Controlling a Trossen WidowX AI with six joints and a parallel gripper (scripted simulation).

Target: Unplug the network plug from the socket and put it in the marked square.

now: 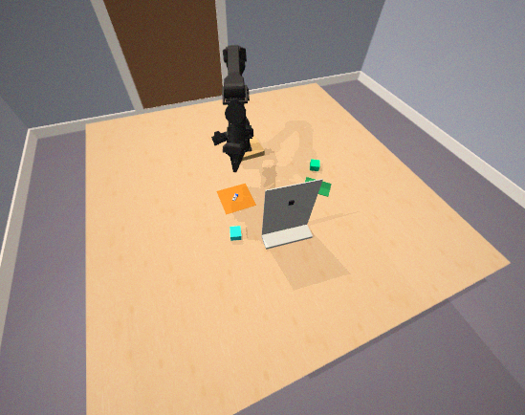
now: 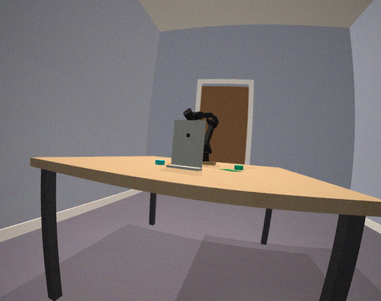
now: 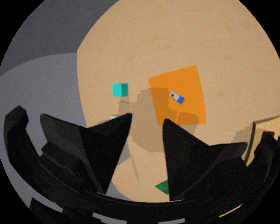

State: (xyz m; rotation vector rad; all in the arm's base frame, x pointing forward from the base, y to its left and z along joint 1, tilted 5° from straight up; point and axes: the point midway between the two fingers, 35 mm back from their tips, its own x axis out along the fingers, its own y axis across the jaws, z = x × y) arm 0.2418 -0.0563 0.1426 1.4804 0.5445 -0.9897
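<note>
Arm in black, raised above the wooden tabletop and bent at the elbow, with its forearm extended over the table. The jaws are held in the air, pointed downward; they are parted partway, with a gap between the fingertips, and nothing is gripped. In the exterior view, their tips are hidden by the upright panel.

The network plug, small, pale grey and blue, is laid at a slant inside the orange square, out of the socket and untouched by the jaws. The state of its tab is too small to be made out.

Beside the orange square, the grey panel is stood upright on a pale foot, its dark socket left unfilled. A teal cube is set near the square and the panel. A green patch is partly hidden by the panel in the top view, with a green cube placed near it. A tan block is partly covered by the arm in the top view.
</note>
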